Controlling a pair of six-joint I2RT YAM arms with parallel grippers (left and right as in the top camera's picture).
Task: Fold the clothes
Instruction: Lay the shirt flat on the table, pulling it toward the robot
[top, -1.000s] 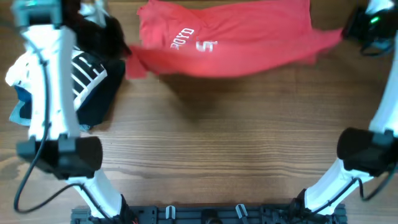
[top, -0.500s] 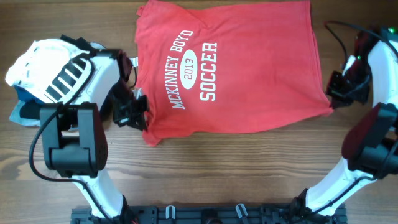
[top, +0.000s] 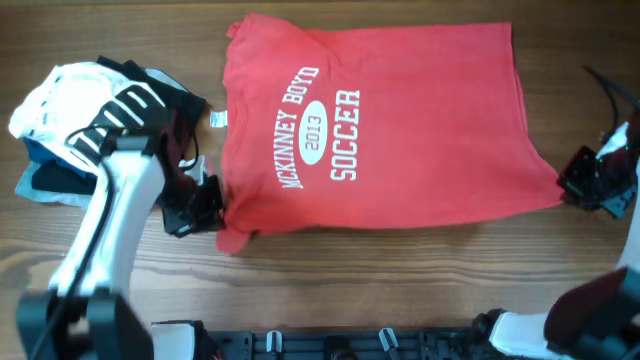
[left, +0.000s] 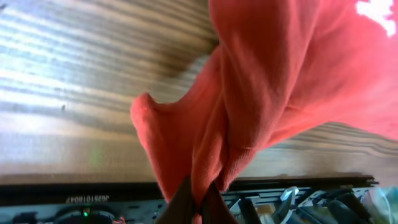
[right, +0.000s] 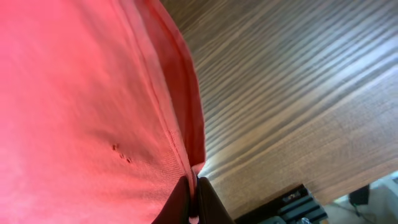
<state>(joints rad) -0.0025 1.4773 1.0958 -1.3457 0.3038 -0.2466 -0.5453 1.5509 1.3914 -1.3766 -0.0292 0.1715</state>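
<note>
The red T-shirt (top: 380, 130) is spread over the wooden table, white lettering and round logo facing up, a small white neck tag at its left edge. My left gripper (top: 215, 205) is shut on the shirt's near left corner; the pinched bunched red cloth shows in the left wrist view (left: 199, 143) above the fingers (left: 198, 199). My right gripper (top: 565, 190) is shut on the near right corner; its wrist view shows the hem (right: 180, 118) pinched between the fingers (right: 193, 196).
A pile of other garments (top: 90, 120), white with black stripes, black and light blue, lies at the left edge beside my left arm. Bare wooden table (top: 400, 270) lies in front of the shirt. A black rail (top: 340, 345) runs along the near edge.
The shirt was hanging bunched at the far edge, then came down, its near edge still held up off the table. Both grippers have drawn its near corners toward the front and outward, spreading it.
</note>
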